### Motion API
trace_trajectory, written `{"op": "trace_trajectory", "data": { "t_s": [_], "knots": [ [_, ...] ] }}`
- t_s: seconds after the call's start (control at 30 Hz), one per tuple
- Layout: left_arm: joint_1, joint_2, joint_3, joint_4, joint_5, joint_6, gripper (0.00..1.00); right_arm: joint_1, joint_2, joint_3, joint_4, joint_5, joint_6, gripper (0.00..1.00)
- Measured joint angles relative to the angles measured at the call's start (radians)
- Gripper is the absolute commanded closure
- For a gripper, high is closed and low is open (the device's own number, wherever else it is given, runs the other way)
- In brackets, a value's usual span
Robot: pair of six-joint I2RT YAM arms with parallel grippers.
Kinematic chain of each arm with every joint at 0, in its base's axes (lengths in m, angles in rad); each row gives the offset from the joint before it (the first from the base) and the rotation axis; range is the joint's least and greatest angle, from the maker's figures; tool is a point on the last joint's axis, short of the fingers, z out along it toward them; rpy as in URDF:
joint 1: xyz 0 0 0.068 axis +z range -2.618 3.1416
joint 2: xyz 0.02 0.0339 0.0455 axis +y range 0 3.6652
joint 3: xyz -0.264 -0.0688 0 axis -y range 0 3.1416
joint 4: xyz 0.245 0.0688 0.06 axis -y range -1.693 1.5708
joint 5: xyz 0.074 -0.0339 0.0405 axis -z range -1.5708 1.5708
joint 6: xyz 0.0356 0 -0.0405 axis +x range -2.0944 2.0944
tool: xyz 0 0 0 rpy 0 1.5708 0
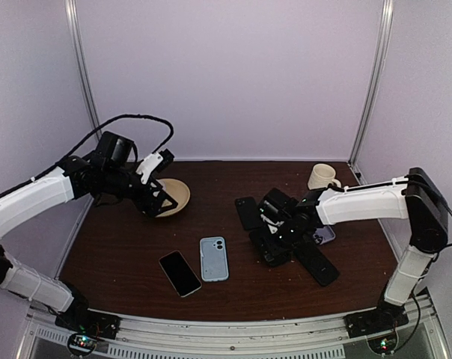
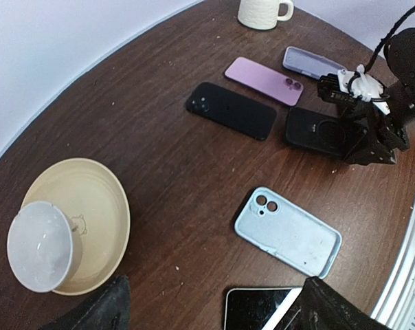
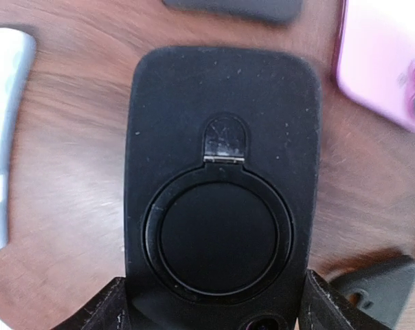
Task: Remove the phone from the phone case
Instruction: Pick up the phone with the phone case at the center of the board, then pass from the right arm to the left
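**Black ring-holder case sat between the right pincer's fingers**

The black phone case (image 2: 317, 130), the one with the round ring holder on its back, is held back-up just above the dark wooden surface (image 2: 159, 158), over on the right side. It's gripped by the right pincer (image 3: 214, 302), which is spread wide with one finger at each long edge of the case. Only the back of the case is shown, so the phone itself can't be made out.

Just beside the case, a black phone (image 2: 231, 110) is laid camera-side up. A purple phone (image 2: 264, 80) and a lilac case (image 2: 310, 62) are lined up past it, and a cream mug (image 2: 262, 12) is parked near the far right corner.

The left pincer (image 2: 218, 309) is held up over the left side, spread wide with nothing in it. A beige plate (image 2: 101, 206) is seen below it, with a whitish cup (image 2: 39, 244) resting on it. Near the middle a light-blue case (image 2: 288, 230) is laid open side up, and a screen-up black phone (image 2: 259, 309) is placed just beside it.
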Motion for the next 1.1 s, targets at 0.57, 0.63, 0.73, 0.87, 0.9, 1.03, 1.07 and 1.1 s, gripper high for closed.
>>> {"op": "trace_trajectory", "data": {
  "t_s": [0.57,0.63,0.73,0.87,0.9,1.03,1.07,1.1],
  "knots": [
    [-0.06,-0.123,-0.194,0.248,0.415,0.543,0.18,0.008,-0.239,0.027,0.051,-0.306,-0.088,0.48],
    [-0.077,-0.142,-0.23,0.257,0.446,0.664,0.21,0.008,-0.239,0.034,0.026,-0.391,-0.069,0.48],
    [-0.124,-0.155,-0.267,0.257,0.464,0.817,0.22,0.008,-0.239,0.037,0.018,-0.504,-0.041,0.48],
    [-0.211,-0.159,-0.288,0.261,0.438,0.959,0.26,0.008,-0.239,0.032,0.037,-0.64,0.005,0.48],
    [-0.226,-0.159,-0.293,0.267,0.431,0.976,0.26,0.01,-0.239,0.031,0.046,-0.663,0.016,0.48],
    [-0.269,-0.156,-0.322,0.309,0.403,1.025,0.3,0.028,-0.239,0.023,0.084,-0.737,0.052,0.48],
    [-0.276,-0.152,-0.328,0.32,0.395,1.032,0.31,0.039,-0.239,0.023,0.092,-0.75,0.059,0.47],
    [-0.282,-0.147,-0.332,0.331,0.387,1.035,0.32,0.05,-0.239,0.023,0.098,-0.76,0.063,0.46]
  ]
}}
